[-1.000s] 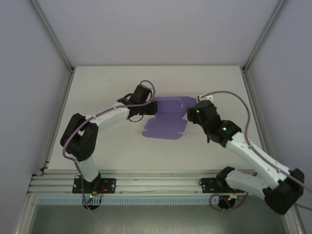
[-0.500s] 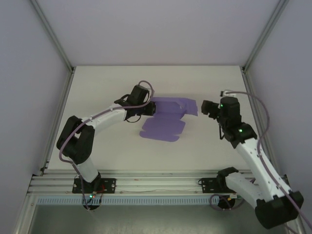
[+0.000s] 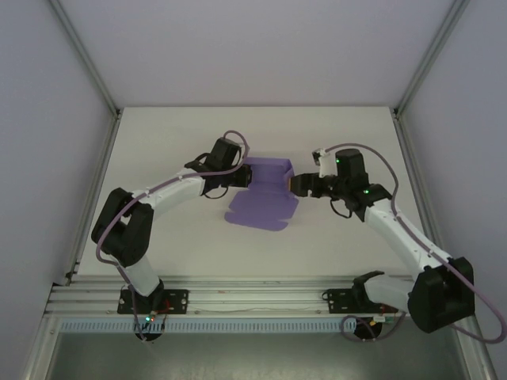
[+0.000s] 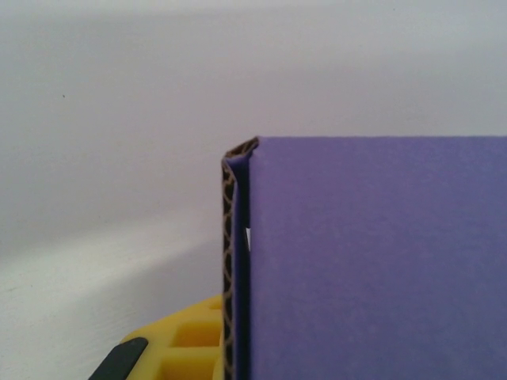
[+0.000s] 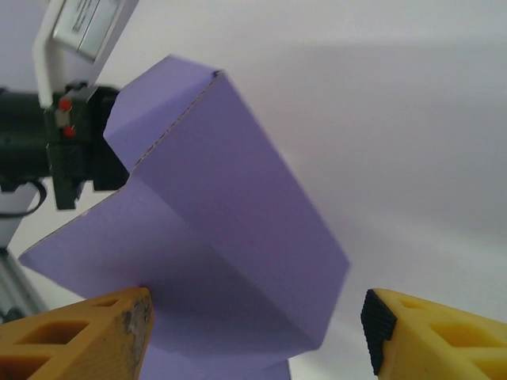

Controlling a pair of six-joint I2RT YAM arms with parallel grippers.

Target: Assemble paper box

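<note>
My left claw (image 3: 244, 177) is clamped on the left edge of the paper box (image 3: 263, 198), which sits mid bench (image 3: 174, 245). My right claw (image 3: 299, 186) gapes wide, holding nothing. The box's raised right end lies straight ahead between its fingers, the long axis running claw to claw.

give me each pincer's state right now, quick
Left pincer: closed on the edge of the paper box.
Right pincer: open, straddling a raised flap of the box, not gripping.
</note>
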